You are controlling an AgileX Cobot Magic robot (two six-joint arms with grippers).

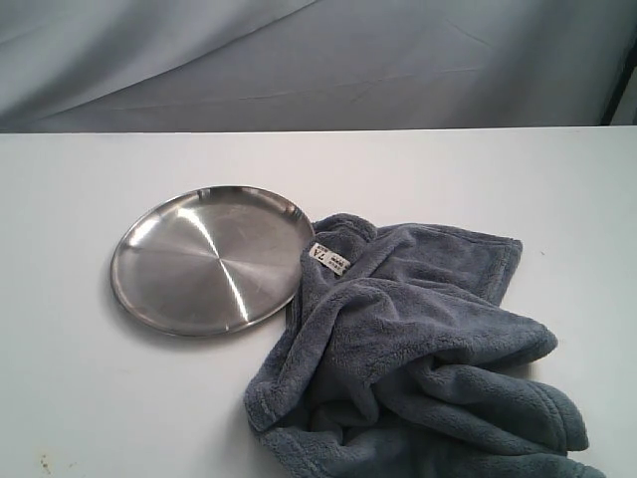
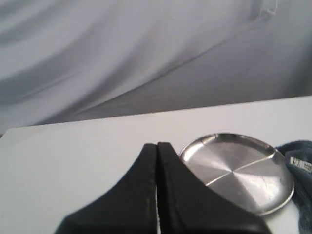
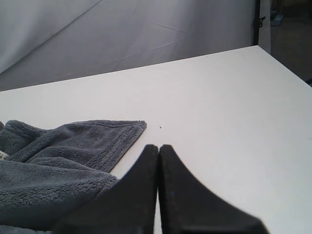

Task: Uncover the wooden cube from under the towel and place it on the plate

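Closest in, we are holding our left tool (image 2: 157, 146) with its black jaws pressed together, gripping nothing. We are pointing it across the flat white surface (image 2: 73, 161) toward the round, shallow, shiny stainless-steel plate (image 2: 234, 170). We are keeping our right tool (image 3: 159, 146) pinched together in the same way, also gripping nothing, and it is sitting just beside the large grey-blue plush fleece towel (image 3: 63, 146).

In the exterior view, the towel (image 1: 418, 349) is lying bunched in thick folds at the near right of the surface (image 1: 80, 398) and running off the near edge of the picture. One stitched corner is spreading flat toward the far right. The pale wooden cube is not showing in any view, and we cannot tell where beneath the folds it is lying.

Farther back and to the left, the plate (image 1: 199, 264) is resting flat on the surface, and its dish is reflecting bright streaks of light. The towel's far-left edge is touching the plate's right rim, where a small white label (image 1: 327, 260) is sticking up. Beyond the far edge of the surface, a draped grey cloth backdrop (image 1: 299, 60) is hanging.
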